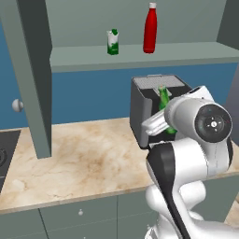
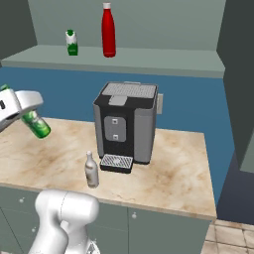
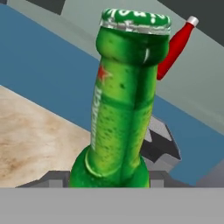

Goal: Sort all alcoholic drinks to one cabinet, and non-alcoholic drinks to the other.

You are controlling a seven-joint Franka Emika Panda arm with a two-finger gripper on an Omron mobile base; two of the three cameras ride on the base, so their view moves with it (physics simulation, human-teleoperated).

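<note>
Four drinks are showing: one green bottle (image 3: 122, 109), one pale bottle (image 2: 91, 171), one red bottle (image 2: 108, 31) and one small carton (image 2: 72, 42). The gripper (image 2: 31, 116) is clamping the green bottle, holding it tilted in the air above the marble counter (image 2: 173, 158). The red bottle and carton are standing apart on the open cabinet's shelf (image 2: 163, 58). The pale bottle is standing on the counter just beside one coffee machine (image 2: 126, 124), near the front edge
</note>
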